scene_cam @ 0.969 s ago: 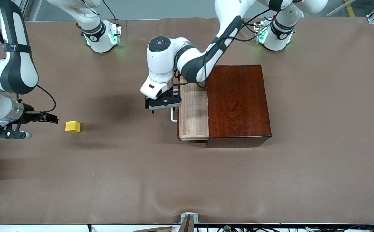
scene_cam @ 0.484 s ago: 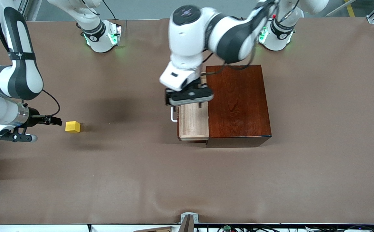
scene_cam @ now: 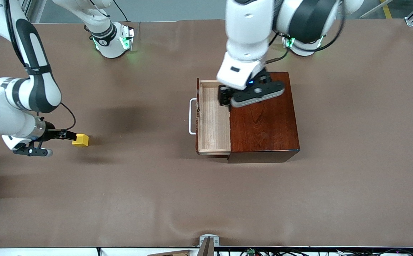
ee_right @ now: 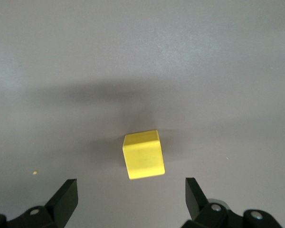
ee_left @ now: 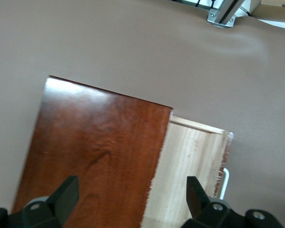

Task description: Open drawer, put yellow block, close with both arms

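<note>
The drawer (scene_cam: 213,121) stands pulled out of the mahogany box (scene_cam: 263,121), its pale wood tray empty and its white handle (scene_cam: 191,117) toward the right arm's end. My left gripper (scene_cam: 250,94) is open and empty, up in the air over the seam between box top and drawer. In the left wrist view the gripper (ee_left: 131,190) spans the box (ee_left: 95,147) and the drawer (ee_left: 190,171). The yellow block (scene_cam: 80,140) sits on the table. My right gripper (scene_cam: 65,135) is open, still well above the table, coming down toward the block. In the right wrist view the block (ee_right: 143,154) lies just ahead of the open gripper (ee_right: 131,187).
The brown table cover (scene_cam: 206,199) stretches wide nearer the front camera. The two arm bases (scene_cam: 112,39) stand along the edge farthest from that camera. A metal clamp (scene_cam: 208,241) sits at the near edge.
My left gripper has risen from beside the drawer handle and swung over the box top. My right gripper has moved closer to the yellow block. The drawer has stayed open.
</note>
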Tool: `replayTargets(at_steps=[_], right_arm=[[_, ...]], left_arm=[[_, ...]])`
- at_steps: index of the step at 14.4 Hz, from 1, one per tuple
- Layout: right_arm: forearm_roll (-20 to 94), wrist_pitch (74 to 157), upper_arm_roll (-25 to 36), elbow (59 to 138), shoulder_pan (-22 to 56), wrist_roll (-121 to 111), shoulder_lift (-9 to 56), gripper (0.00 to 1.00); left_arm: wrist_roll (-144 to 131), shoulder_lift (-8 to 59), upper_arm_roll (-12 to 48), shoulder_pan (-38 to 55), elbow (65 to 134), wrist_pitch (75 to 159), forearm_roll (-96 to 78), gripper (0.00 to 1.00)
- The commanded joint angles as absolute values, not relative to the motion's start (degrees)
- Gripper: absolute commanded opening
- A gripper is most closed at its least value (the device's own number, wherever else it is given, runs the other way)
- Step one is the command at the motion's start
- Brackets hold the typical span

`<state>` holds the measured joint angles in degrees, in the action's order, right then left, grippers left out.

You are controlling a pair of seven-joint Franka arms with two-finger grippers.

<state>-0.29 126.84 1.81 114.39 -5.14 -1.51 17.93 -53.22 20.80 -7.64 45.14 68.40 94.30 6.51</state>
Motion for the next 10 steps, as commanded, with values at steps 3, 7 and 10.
replayTargets(at_steps=[3,7,10], right_arm=[[-3.4,133.8,1.2,116.5,-5.7,-2.0,20.9,1.0],[-5.3,134.6,1.2,116.5,-5.9,-1.9,23.2,1.0],[-5.3,136.1,1.1,116.6,-6.6,-2.2,24.8,1.0]], left_arm=[[-45.9,10.8,-7.5,41.1,78.0,93.9,5.5,1.0],[-38.7,4.3,-7.4,36.0,84.6,93.9,5.5,1.0],[-34.8,2.0,-7.3,31.9,86.7,93.9,5.5,1.0]])
